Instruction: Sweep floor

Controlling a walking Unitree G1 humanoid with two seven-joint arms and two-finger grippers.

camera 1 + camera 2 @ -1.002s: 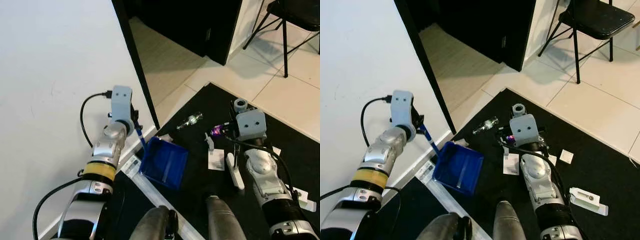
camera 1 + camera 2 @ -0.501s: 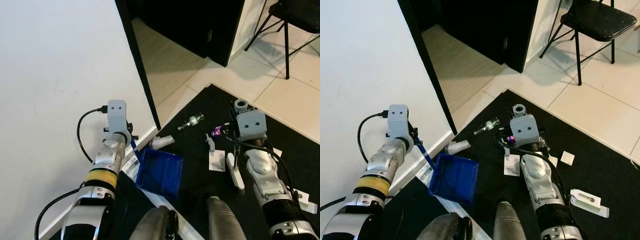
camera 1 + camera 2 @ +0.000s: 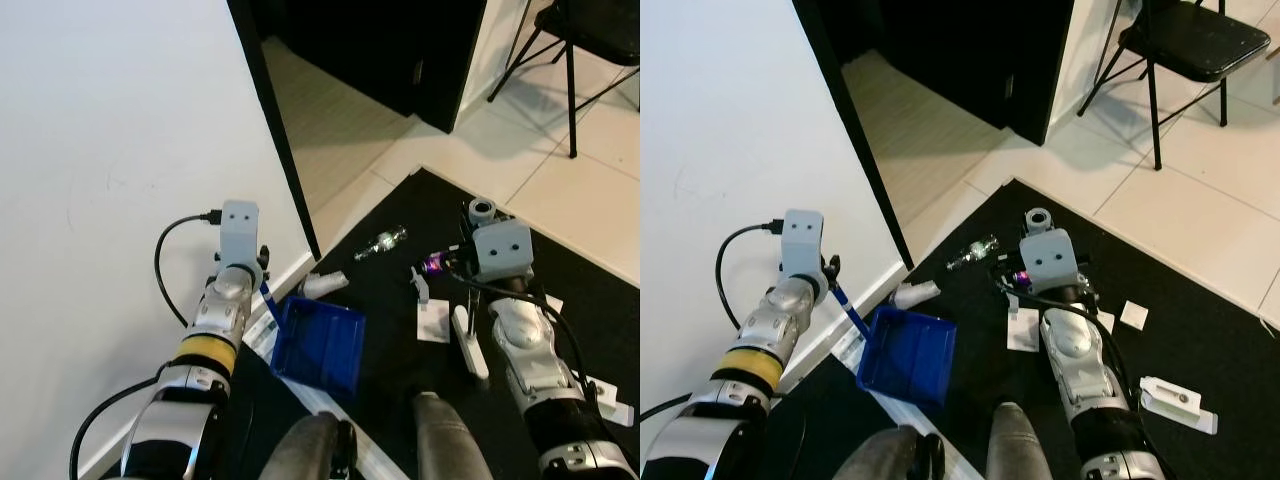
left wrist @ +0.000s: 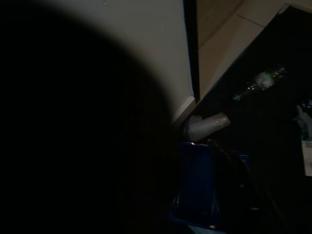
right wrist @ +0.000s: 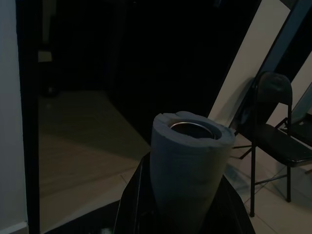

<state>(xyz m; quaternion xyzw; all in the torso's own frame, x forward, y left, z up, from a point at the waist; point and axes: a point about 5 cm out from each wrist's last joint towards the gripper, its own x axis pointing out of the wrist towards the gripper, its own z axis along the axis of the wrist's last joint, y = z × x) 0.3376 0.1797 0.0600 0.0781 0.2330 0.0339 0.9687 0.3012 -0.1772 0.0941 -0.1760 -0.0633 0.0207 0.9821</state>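
L gripper [image 3: 832, 272] clamped on dustpan handle by the wall; blue dustpan [image 3: 908, 355] flat on black mat [image 3: 1200, 340], mouth facing the litter; R gripper [image 3: 1032, 268] closed round grey broom handle [image 5: 189, 170], held upright over mat centre; broom head not made out.

Litter on mat: crumpled cup [image 3: 916, 293] just beside pan's far edge; bottle [image 3: 973, 250] further off near mat corner; paper scraps [image 3: 1021, 328] by R arm; white tag [image 3: 1177, 397] well apart to the right; chair [image 3: 1185, 45] on tile beyond.

Step, as judged: collecting phase, pan set, nothing inside yet. Next calls for broom to drag cup + bottle toward pan mouth while L holds pan steady; risk: bottle rolls off past pan.
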